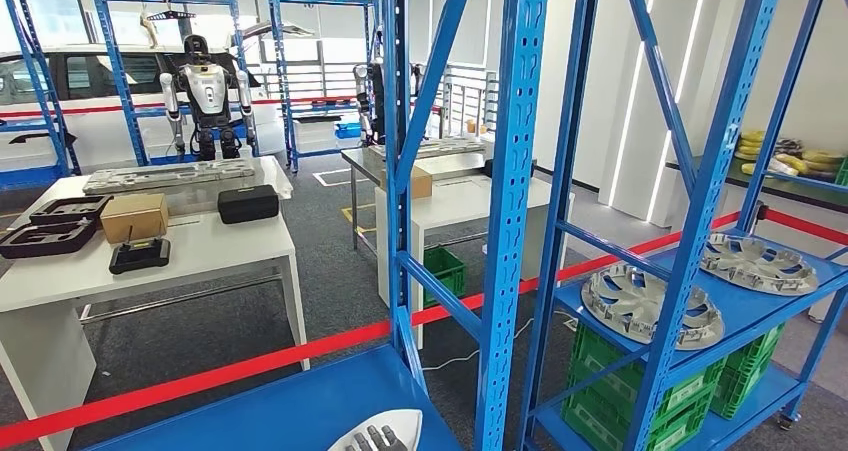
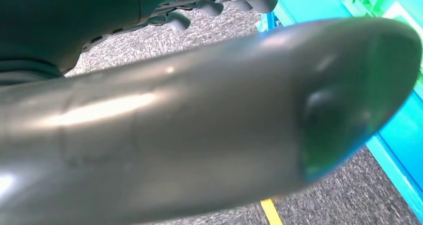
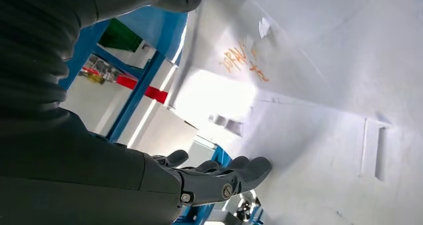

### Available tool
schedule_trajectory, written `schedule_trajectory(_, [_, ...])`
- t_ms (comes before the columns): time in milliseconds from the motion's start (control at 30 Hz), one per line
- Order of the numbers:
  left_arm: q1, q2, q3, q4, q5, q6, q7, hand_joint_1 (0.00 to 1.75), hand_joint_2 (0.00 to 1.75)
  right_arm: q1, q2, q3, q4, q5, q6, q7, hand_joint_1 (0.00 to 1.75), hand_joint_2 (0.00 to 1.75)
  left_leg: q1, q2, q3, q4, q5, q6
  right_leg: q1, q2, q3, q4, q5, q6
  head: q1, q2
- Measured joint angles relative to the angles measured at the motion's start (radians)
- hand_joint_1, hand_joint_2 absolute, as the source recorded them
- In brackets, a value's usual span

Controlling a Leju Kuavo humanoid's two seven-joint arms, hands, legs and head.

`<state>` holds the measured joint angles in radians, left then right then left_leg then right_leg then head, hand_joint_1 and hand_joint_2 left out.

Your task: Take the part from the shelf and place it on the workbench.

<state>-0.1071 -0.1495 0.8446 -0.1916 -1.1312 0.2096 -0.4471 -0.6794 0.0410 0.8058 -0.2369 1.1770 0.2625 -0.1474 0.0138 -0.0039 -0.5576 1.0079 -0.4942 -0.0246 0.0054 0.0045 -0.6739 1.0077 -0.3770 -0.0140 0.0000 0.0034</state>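
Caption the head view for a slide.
Robot's hand on a white part at the blue shelf, with wheel covers on the neighbouring rack and the white workbench beyond.

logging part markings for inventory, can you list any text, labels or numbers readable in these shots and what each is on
Orange handwritten marks on the white part, in the right wrist view: too blurred and turned to read.
Cardboard box on the white table: no print that can be made out.
Hubcaps on the blue shelf: no lettering legible.
Nothing else carries readable text.
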Motion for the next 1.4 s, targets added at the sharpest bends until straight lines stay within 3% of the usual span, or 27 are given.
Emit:
schedule_trajectory(267, [-0.001, 0.002, 0.000, 0.000, 0.001, 0.003, -0.007, 0.00, 0.00, -0.014, -0.003, -0.049, 0.000, -0.029, 0.073, 0.045, 0.00, 1.75, -0.001, 0.000, 0.001, 0.000, 0.000, 0.000, 0.000, 0.000, 0.001, 0.000, 0.000, 0.000, 0.000, 0.000])
schedule_trajectory(367, [-0.001, 0.002, 0.000, 0.000, 0.000, 0.004, -0.005, 0.00, 0.00, -0.022, -0.004, -0.052, 0.000, 0.017, 0.074, 0.108, 0.00, 1.75, -0.001, 0.000, 0.000, 0.000, 0.000, 0.000, -0.001, 0.000, 0.001, 0.000, 0.000, 0.001, 0.000, 0.000])
schedule_trajectory(567, [0.002, -0.001, 0.003, 0.000, 0.011, 0.017, -0.009, 0.00, 0.00, -0.058, -0.005, -0.029, 0.000, 0.132, -0.042, 0.289, 0.00, 1.75, 0.000, 0.000, -0.002, 0.000, 0.000, 0.000, -0.004, 0.000, -0.001, 0.000, 0.001, 0.001, 0.000, 0.000])
schedule_trajectory(667, [0.002, -0.001, 0.003, 0.000, 0.011, 0.018, -0.002, 0.00, 0.00, -0.106, -0.005, -0.024, 0.000, 0.126, 0.015, 0.331, 0.00, 1.75, -0.001, 0.000, -0.001, 0.000, 0.001, 0.000, -0.003, 0.000, -0.002, 0.000, 0.001, 0.001, 0.000, 0.000])
schedule_trajectory(800, [0.000, -0.001, 0.003, 0.000, 0.007, 0.018, 0.005, 0.00, 0.00, -0.169, -0.005, -0.025, 0.000, 0.102, 0.048, 0.300, 0.00, 1.75, -0.001, 0.000, -0.001, 0.000, 0.001, 0.000, -0.003, 0.000, -0.003, 0.000, 0.001, 0.000, 0.000, 0.000])
schedule_trajectory(1200, [-0.008, -0.003, 0.003, 0.000, 0.003, 0.009, -0.006, 0.00, 0.00, -0.255, 0.013, -0.026, -0.011, 0.121, -0.143, 0.193, 0.00, 1.75, 0.000, 0.000, 0.000, 0.000, 0.002, 0.000, -0.003, 0.000, -0.004, 0.000, 0.001, 0.001, 0.000, 0.000])
schedule_trajectory(1267, [-0.011, -0.004, 0.003, 0.000, 0.001, 0.006, -0.008, 0.00, 0.00, -0.255, 0.021, -0.031, -0.016, 0.096, -0.189, 0.147, 0.00, 1.75, 0.000, 0.000, 0.002, 0.000, 0.002, 0.000, -0.003, 0.000, -0.004, 0.000, 0.001, 0.001, 0.000, 0.000])
schedule_trajectory(1400, [-0.014, -0.004, 0.003, 0.000, -0.005, -0.008, -0.014, 0.00, 0.00, -0.234, 0.037, -0.080, -0.030, 0.001, -0.300, -0.027, 0.00, 1.75, 0.000, -0.001, 0.004, 0.000, 0.002, 0.000, -0.002, 0.000, -0.004, 0.000, 0.001, 0.001, 0.000, 0.000])
